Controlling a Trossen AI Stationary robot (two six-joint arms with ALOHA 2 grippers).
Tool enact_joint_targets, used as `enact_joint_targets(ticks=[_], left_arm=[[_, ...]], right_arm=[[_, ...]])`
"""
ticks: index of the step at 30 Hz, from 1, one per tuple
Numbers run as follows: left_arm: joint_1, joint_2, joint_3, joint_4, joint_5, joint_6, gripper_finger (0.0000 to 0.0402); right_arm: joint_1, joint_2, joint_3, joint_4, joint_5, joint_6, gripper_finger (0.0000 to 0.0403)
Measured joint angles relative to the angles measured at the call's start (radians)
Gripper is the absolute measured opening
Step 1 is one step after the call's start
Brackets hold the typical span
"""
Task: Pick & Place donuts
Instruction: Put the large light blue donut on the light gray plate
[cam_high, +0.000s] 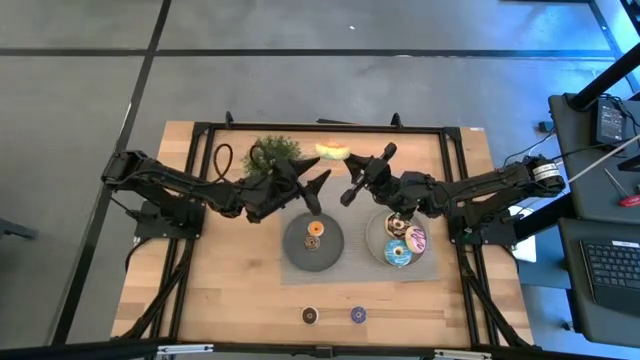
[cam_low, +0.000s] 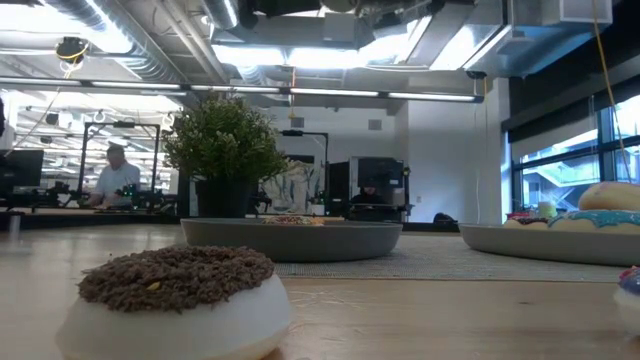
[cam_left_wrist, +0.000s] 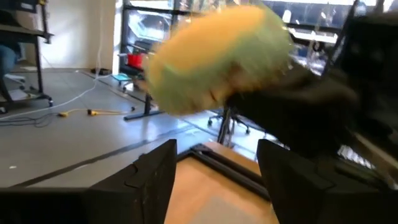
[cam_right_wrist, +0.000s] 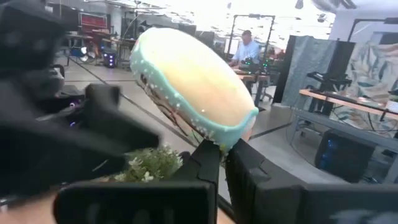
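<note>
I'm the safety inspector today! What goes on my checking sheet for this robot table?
Surface: wooden table with a grey mat.
Job's things: green donut held up in the air; two plate minis on the dark plate; three bowl donuts in the pale bowl; two front minis near the table's front edge.
Clutter: potted plant.
Grippers: right gripper shut on the green donut; left gripper open, facing it.
Cables: black loop beside the plant.
Surroundings: person at a far desk.
</note>
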Motion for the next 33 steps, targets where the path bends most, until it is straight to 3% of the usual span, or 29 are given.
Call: enact_joint_targets(ticks=[4, 7, 12, 17, 20, 24, 28, 33], left_arm=[[-0.026, -0.002, 0.000, -0.054, -0.003, 0.000, 0.0224], [-0.047, -0.008, 0.000, -0.117, -0.009, -0.001, 0.0224], [-0.070, -0.037, 0.000, -0.238, -0.007, -0.073, 0.0224], [-0.070, -0.053, 0.000, -0.299, 0.014, -0.122, 0.0224], [-0.057, -0.053, 0.000, -0.303, 0.061, -0.124, 0.0224], [-0.031, -0.053, 0.000, -0.306, 0.158, -0.139, 0.0224], [-0.009, -0.053, 0.000, -0.308, 0.244, -0.190, 0.0223], [0.004, -0.053, 0.000, -0.319, 0.323, -0.238, 0.0223]], right_arm=[[0.003, -0.037, 0.000, -0.040, 0.003, 0.001, 0.0016], [0.017, -0.093, 0.000, -0.166, 0.002, 0.051, 0.0018], [0.038, -0.249, 0.000, -0.610, -0.059, 0.424, 0.0020], [-0.001, -0.361, 0.000, -1.048, -0.420, 0.893, 0.0020], [-0.040, -0.354, 0.000, -1.249, -0.667, 1.049, 0.0020], [-0.094, -0.320, -0.001, -1.437, -0.946, 1.067, 0.0020], [-0.143, -0.287, -0.001, -1.507, -1.187, 1.017, 0.0020], [-0.202, -0.213, -0.001, -1.508, -1.361, 0.939, 0.0020]])
